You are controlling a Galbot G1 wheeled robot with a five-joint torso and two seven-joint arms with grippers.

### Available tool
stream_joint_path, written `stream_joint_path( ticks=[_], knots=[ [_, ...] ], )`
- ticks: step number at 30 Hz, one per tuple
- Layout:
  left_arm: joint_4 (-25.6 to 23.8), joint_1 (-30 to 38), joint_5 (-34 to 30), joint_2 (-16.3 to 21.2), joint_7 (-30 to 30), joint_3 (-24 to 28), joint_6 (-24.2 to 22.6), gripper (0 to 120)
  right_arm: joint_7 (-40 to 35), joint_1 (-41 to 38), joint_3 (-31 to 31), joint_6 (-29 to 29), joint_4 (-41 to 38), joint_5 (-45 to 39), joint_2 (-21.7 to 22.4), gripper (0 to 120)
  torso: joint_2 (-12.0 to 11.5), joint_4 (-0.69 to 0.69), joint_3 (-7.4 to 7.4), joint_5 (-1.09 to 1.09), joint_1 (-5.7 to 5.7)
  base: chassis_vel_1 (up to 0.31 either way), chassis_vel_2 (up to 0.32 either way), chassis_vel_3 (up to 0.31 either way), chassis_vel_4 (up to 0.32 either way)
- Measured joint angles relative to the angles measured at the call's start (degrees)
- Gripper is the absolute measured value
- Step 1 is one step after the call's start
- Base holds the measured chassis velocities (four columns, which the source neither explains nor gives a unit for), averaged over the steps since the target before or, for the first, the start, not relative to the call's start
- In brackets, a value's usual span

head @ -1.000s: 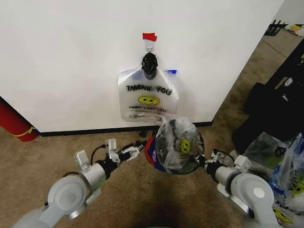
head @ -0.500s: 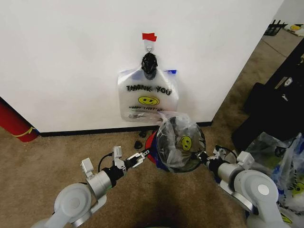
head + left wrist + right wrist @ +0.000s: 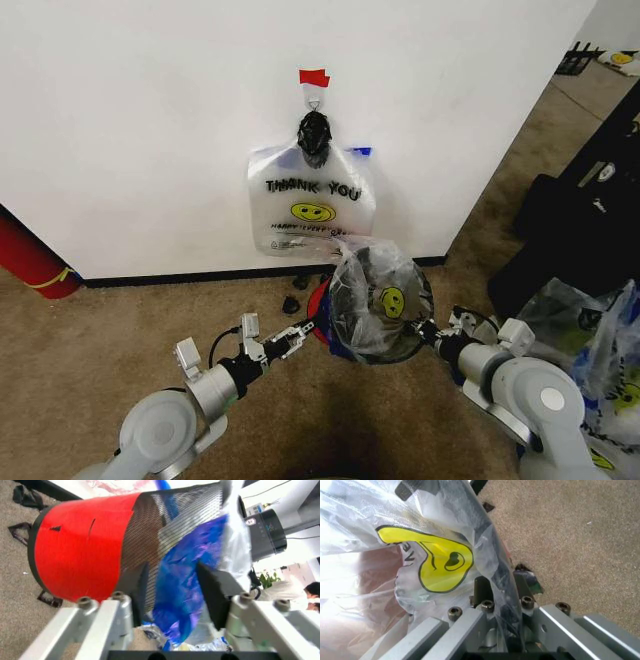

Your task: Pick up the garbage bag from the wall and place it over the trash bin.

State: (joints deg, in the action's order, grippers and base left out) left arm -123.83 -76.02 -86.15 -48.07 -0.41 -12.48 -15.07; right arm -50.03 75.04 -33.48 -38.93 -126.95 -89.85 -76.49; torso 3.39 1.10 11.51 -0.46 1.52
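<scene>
Since a second ago the left pincer (image 3: 295, 337) has slid right from the bare carpet to the bin's left flank, while the bag's mouth has settled lower around the rim. Left to right in the head view: the left pincer is closing, its fingers (image 3: 141, 592) straddling a blue fold of the garbage bag (image 3: 378, 300) against the mesh side of the trash bin (image 3: 320, 305); that fold lies at about 2 o'clock from the pincer and very close. The bag is draped over the bin, smiley facing up, on the floor just below the wall (image 3: 150, 120). At the bin's 4 o'clock edge, the right pincer (image 3: 432, 334) is clenched on the bag's film by the rim. The left arm looks nearer the slack blue fold, so the next tug probably falls to it.
</scene>
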Motion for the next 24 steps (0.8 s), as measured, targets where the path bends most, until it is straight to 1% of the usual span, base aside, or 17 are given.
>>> stream_joint_path(
  ticks=[5, 7, 8, 9, 15, 21, 24],
  knots=[
    [0.18, 0.98, 0.04, -0.18, 0.01, 0.71, 0.08, 13, -0.12, -0.74, 0.33, 0.00, 0.45, 0.19, -0.01, 0, 0.00, 0.00, 0.00, 0.00, 0.00, 0.000, 0.000, 0.000, 0.000],
    [0.33, 1.05, 0.06, -0.20, 0.01, 0.76, 0.14, 11, -0.15, -0.87, 0.33, 0.02, 0.54, 0.19, 0.04, 0, 0.00, 0.00, 0.00, 0.00, 0.00, 0.000, 0.000, 0.000, 0.000],
    [0.44, 1.07, 0.07, -0.22, 0.01, 0.80, 0.17, 5, -0.16, -0.96, 0.32, 0.03, 0.64, 0.19, 0.07, 0, 0.00, 0.00, 0.00, 0.00, 0.00, 0.000, 0.000, 0.000, 0.000],
    [0.54, 1.04, 0.13, -0.24, 0.06, 0.82, 0.20, 1, -0.17, -0.99, 0.31, 0.05, 0.78, 0.21, 0.09, 0, 0.00, 0.00, 0.00, 0.00, 0.00, 0.000, 0.000, 0.000, 0.000],
    [0.78, 0.72, 1.12, -0.42, 0.23, 0.97, 0.93, 0, -0.16, -1.06, 0.28, 0.19, 1.21, 0.43, -0.14, 0, 0.00, 0.00, 0.00, 0.01, 0.00, 0.000, 0.000, 0.000, 0.000],
    [3.16, 0.50, 5.87, -0.44, -0.37, 1.32, 2.47, 0, -0.20, -0.90, 0.15, 0.33, -0.24, -0.18, -0.14, 0, 0.00, 0.00, 0.00, 0.00, 0.00, 0.000, 0.000, 0.000, 0.000],
    [3.88, 0.44, 6.91, -0.53, -0.93, 1.54, 2.90, 0, -0.21, -0.85, 0.11, 0.33, -0.44, -0.30, -0.11, 0, 0.00, 0.00, 0.00, 0.00, 0.00, 0.000, 0.000, 0.000, 0.000]
  ],
)
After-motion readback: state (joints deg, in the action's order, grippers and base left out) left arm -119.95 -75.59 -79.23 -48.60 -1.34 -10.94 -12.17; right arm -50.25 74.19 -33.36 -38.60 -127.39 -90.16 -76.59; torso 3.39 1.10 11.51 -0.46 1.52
